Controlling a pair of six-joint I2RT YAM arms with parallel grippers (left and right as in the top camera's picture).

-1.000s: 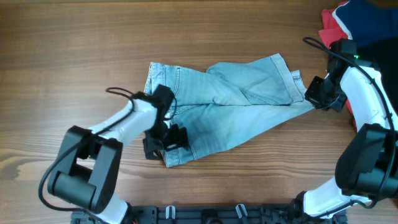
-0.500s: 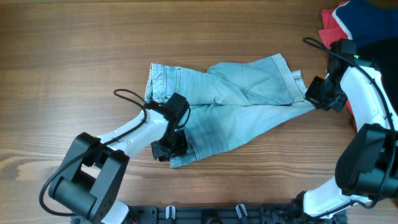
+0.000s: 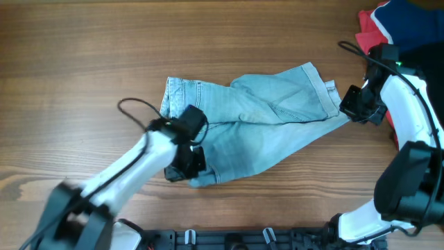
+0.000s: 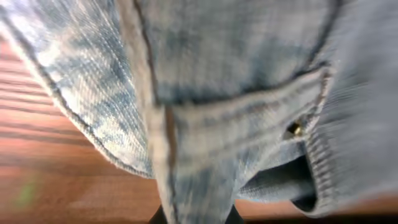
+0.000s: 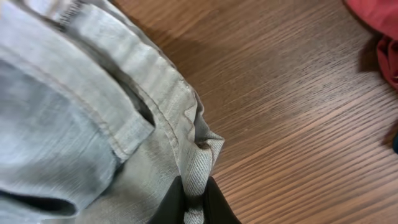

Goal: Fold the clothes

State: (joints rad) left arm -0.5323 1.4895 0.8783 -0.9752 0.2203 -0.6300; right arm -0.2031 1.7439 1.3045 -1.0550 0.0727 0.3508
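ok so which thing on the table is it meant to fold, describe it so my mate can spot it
Start at the wooden table and look at its middle. The jeans lie there crumpled, in pale faded blue denim with stitched seams and a waistband. They are the only light-coloured cloth; the red garment and navy garment are bunched in the far right corner.

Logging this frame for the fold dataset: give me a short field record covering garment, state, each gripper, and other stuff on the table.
garment: pale light-blue denim jeans
state: rumpled across the brown wooden table, partly doubled over, not neatly folded
left gripper: jaws shut on the jeans' lower-left corner, as the overhead view shows it
right gripper: jaws shut on the jeans' right-end edge
other: red garment and navy garment heaped at the table's far right corner
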